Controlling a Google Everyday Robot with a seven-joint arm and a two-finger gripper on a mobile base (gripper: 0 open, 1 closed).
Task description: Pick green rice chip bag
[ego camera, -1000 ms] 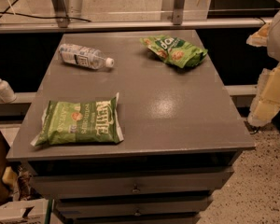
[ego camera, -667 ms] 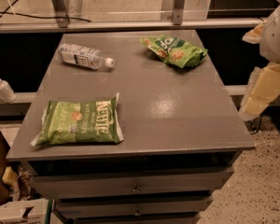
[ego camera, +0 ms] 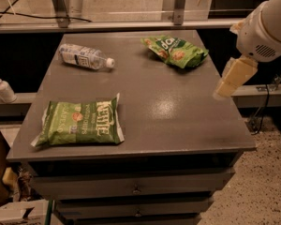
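The green rice chip bag [ego camera: 176, 50] lies at the far right of the grey table top [ego camera: 164, 111]; it is small and bright green, with round tan chip pictures and white logo letters. My gripper [ego camera: 230, 78] hangs at the right edge of the view, on a white arm, over the table's right side. It is to the right of the bag and nearer than it, well apart from it and holding nothing.
A larger flat green KETTLE bag [ego camera: 79, 123] lies at the near left of the table. A clear plastic water bottle [ego camera: 83, 56] lies on its side at the far left. A pump bottle [ego camera: 2, 87] stands on a ledge left of the table. Drawers sit below.
My arm and gripper have moved left, from beside the table's right edge to over its right side. The bags and the bottle have not moved.
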